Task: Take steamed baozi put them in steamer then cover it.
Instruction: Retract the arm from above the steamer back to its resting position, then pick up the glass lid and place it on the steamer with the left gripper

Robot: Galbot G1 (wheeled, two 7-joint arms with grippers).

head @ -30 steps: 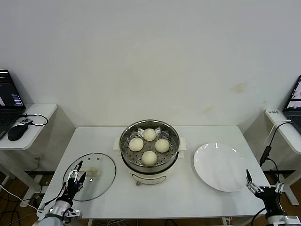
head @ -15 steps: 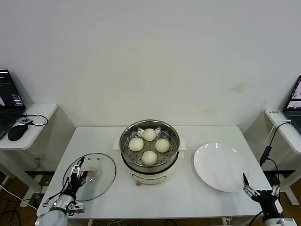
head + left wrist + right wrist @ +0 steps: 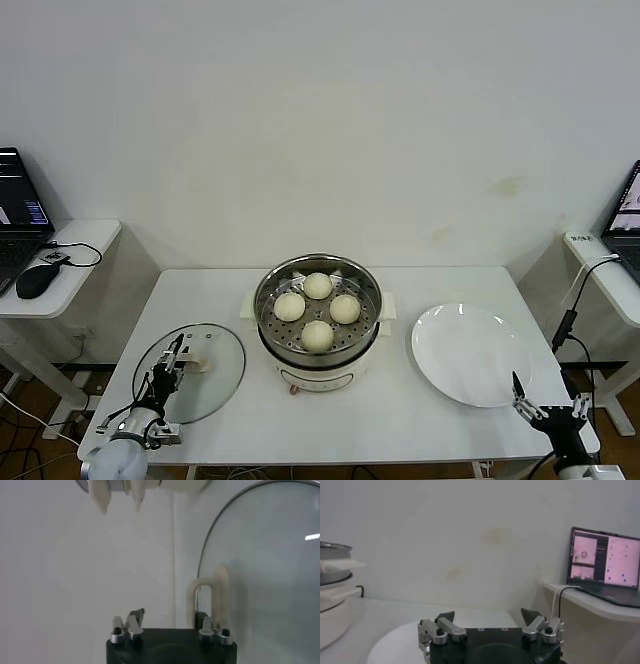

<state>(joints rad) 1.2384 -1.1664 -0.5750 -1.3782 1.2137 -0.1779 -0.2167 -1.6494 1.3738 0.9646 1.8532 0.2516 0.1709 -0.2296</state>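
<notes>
The steamer (image 3: 266,300) stands at the table's middle with four baozi (image 3: 318,336) on its perforated tray. The cover (image 3: 215,390), a glass lid with a cream handle (image 3: 203,362), lies flat on the table to the steamer's left. My left gripper (image 3: 172,366) is open, low over the lid, just short of the handle. In the left wrist view the handle (image 3: 210,597) stands just ahead of my left gripper (image 3: 167,622), nearer one finger, on the cover (image 3: 270,565). My right gripper (image 3: 545,408) is open and empty at the front right corner; it also shows in its wrist view (image 3: 487,616).
An empty white plate (image 3: 470,354) lies right of the steamer, just beyond my right gripper, and also shows in the right wrist view (image 3: 395,642). Side tables with laptops (image 3: 605,562) flank the table; a mouse (image 3: 38,281) lies on the left one.
My left gripper has moved forward over the lid, closer to the handle. My right gripper has moved slightly left and lower, toward the plate.
</notes>
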